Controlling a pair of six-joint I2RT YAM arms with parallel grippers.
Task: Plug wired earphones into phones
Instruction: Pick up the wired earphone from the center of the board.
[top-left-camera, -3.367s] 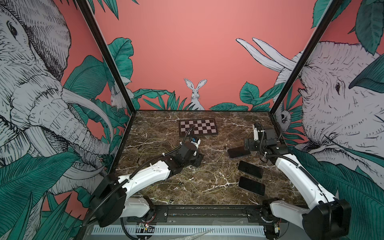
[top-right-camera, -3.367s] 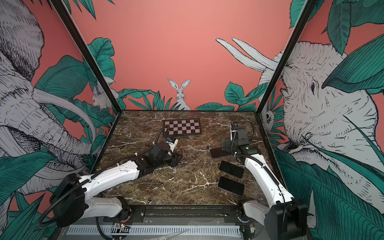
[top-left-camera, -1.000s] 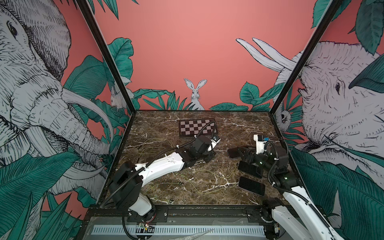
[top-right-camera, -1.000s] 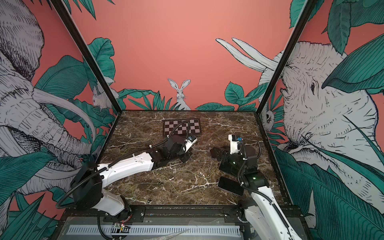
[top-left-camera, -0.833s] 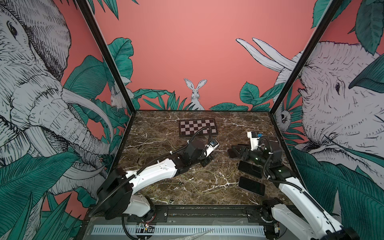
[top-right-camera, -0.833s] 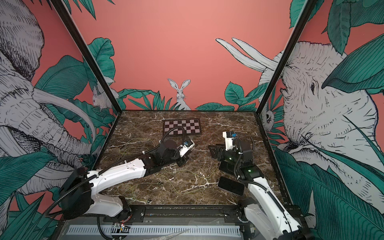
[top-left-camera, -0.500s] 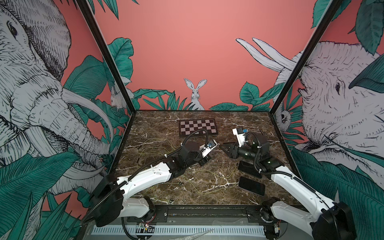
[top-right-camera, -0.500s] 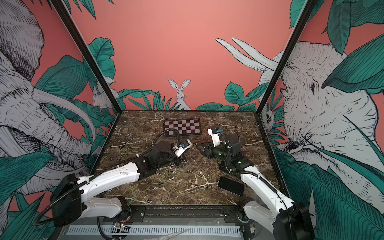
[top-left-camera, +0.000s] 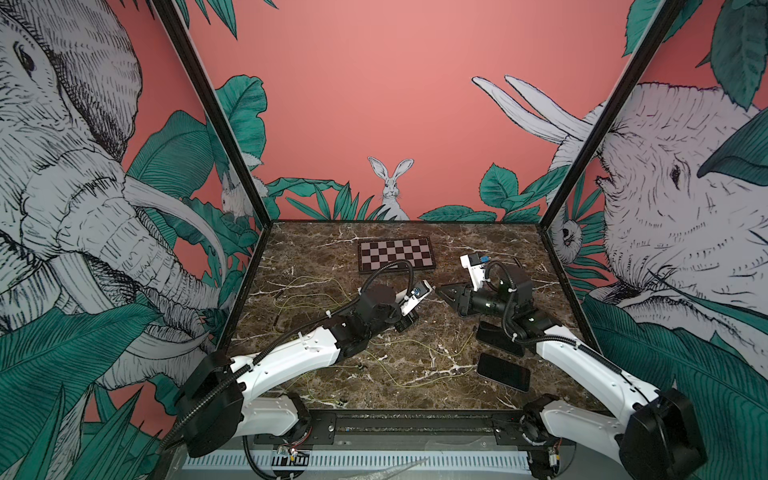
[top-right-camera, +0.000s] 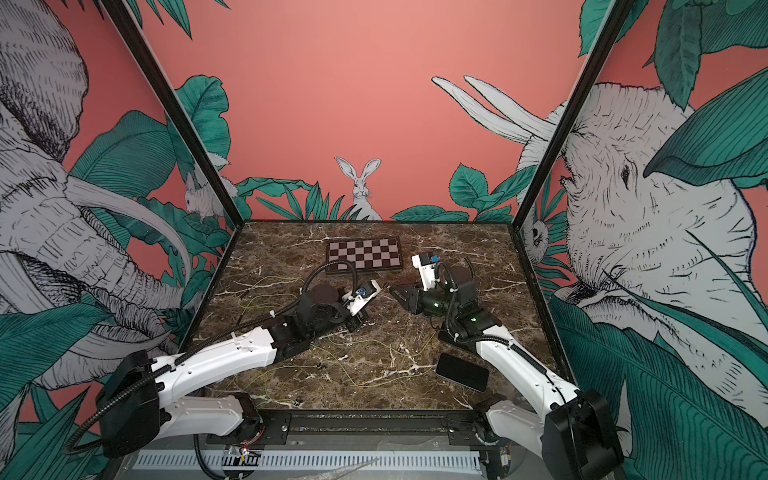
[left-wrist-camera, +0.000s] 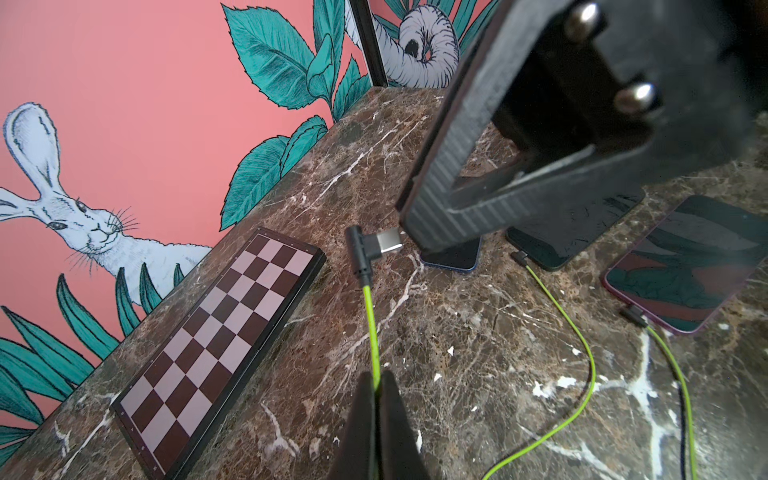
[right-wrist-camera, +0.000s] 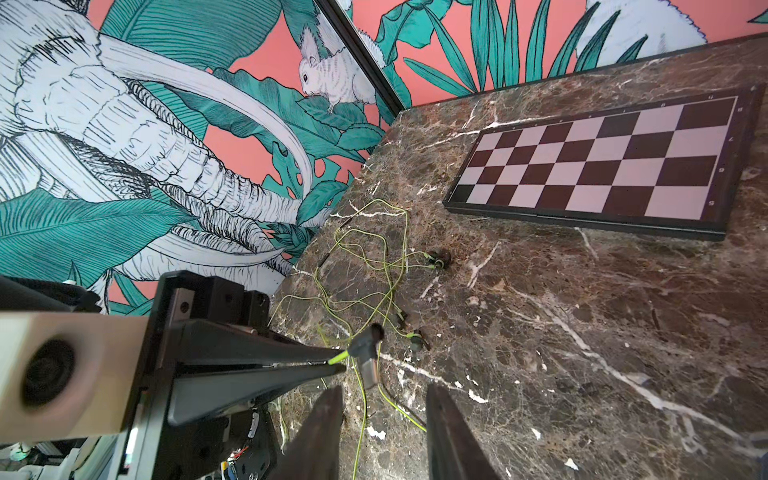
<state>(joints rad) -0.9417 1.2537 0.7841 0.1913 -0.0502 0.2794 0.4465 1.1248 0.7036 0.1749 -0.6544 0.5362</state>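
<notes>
**Earphones: one plug held up at mid-counter, right jaws apart beside it**

I have the left gripper (left-wrist-camera: 376, 380) clamped tight on one yellow-green cord (left-wrist-camera: 371, 328) of the wired earphones, a little below its plug (left-wrist-camera: 374, 245). That plug is a dark elbow with a bare metal end. It hangs above the counter (top-left-camera: 316, 257) near the middle, on the near side of the chessboard (top-left-camera: 395, 254).

The metal end points at the right gripper (right-wrist-camera: 380, 392). Its fingers (right-wrist-camera: 324, 432) stand partly apart with nothing between them, and the plug sits just past their tips. From the left wrist view I cannot tell whether a fingertip touches the metal.

The phones lie flat in a row along the right edge. The far phone (left-wrist-camera: 451, 257) is half hidden behind the right gripper, then comes the middle phone (left-wrist-camera: 573, 232), then the near phone (top-left-camera: 503, 371). Two more plugs (left-wrist-camera: 519, 258) sit against the ends of the middle and near phones, each with its own green cord running left toward the middle of the counter.

For room, the right arm (top-left-camera: 582, 361) crosses over the middle phone, so the strip by the right edge is tight. A loose tangle of cords (right-wrist-camera: 365, 257) with small earbuds (right-wrist-camera: 438, 259) lies by the left edge, and thin strands trail across the middle. The chessboard lies close along the far edge. Printed walls (top-left-camera: 374, 104) close off the left, far and right edges. Bare marble shows at the far right corner.
</notes>
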